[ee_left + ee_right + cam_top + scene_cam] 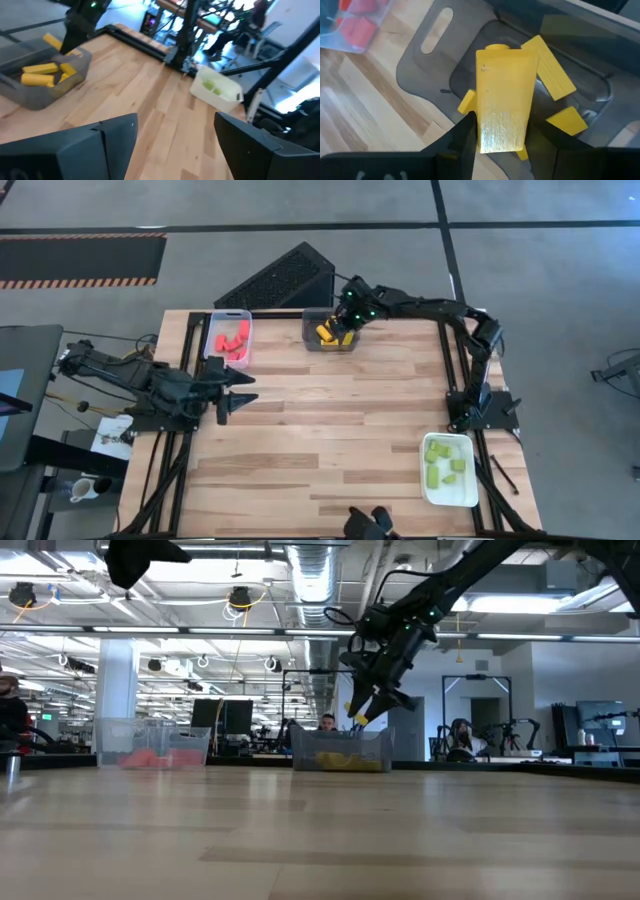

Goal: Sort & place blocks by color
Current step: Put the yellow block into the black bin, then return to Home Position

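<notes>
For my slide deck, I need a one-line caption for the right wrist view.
Right gripper holding a yellow block above the dark grey tray of yellow blocks.

blocks (233, 341) in far-left tray (214, 340) | far-middle tray (312, 340) | near-right tray (470, 490)

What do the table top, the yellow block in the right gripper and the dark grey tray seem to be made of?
Table top: wood, jointed planks with grain.
Yellow block in the right gripper: probably painted wood or plastic, scuffed matte face.
Dark grey tray: likely translucent plastic, smooth moulded handle slot.
</notes>
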